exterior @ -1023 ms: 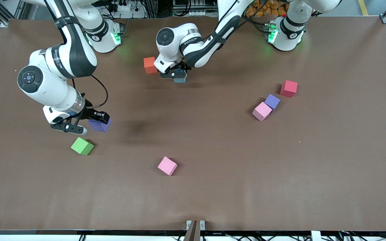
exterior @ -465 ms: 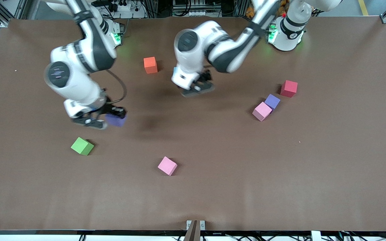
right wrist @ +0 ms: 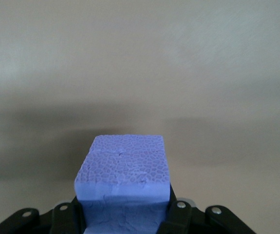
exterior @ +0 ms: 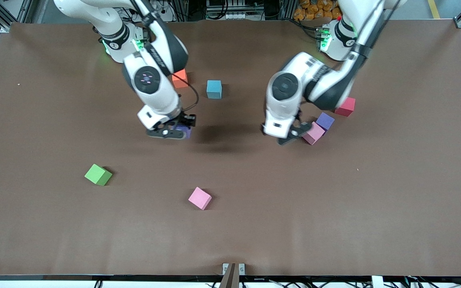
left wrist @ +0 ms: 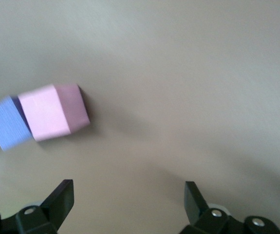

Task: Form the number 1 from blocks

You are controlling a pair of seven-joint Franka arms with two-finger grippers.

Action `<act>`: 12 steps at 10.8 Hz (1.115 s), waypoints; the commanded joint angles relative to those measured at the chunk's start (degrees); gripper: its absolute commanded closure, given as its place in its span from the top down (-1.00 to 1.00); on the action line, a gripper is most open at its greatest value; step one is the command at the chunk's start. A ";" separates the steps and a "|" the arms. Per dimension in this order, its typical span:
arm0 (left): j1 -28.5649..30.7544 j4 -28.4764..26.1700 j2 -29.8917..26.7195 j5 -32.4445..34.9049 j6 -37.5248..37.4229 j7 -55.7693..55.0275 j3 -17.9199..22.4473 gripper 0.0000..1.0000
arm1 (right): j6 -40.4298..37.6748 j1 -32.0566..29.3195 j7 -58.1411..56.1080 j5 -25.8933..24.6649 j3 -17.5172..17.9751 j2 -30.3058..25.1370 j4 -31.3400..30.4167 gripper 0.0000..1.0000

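Front view: brown table (exterior: 54,224), two arms reaching in from the bases.
Right gripper (exterior: 171,132): up over mid-table, clamped on a purple block (exterior: 184,131); right wrist view shows that purple block (right wrist: 123,183) pinched between both fingers, bare table below.
Left gripper (exterior: 290,136): spread wide, holding nothing, up over the table just beside the pale pink block (exterior: 313,133); left wrist view shows both fingertips (left wrist: 62,197) apart with bare table between them.
Pale pink block: touching the second purple block (exterior: 325,121), toward the left arm's end; same pair in left wrist view, pink (left wrist: 52,111) against purple (left wrist: 7,123).
Crimson cube (exterior: 345,106): near that pair, farther from the camera, partly covered by the left arm.
Orange block (exterior: 181,78): near the right arm's base, partly hidden by that arm.
Light blue block (exterior: 214,89): beside the orange one, apart from it.
Bright pink block (exterior: 199,198): alone, nearest the camera, mid-table.
Green cube (exterior: 98,175): toward the right arm's end, well apart from the rest.
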 commanded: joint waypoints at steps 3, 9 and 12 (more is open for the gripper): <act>8.36 -6.85 -2.34 1.33 6.28 21.99 -1.26 1.00 | 1.12 3.30 4.80 3.42 6.81 2.74 -0.06 -0.20; 9.33 -10.08 -2.24 0.72 6.71 54.38 -4.15 1.00 | 11.49 7.19 7.81 3.42 7.96 3.62 -7.88 -0.20; 10.30 -13.17 -3.48 1.33 8.72 63.79 -4.25 1.00 | 12.28 8.15 7.90 3.42 7.96 5.28 -8.41 -0.20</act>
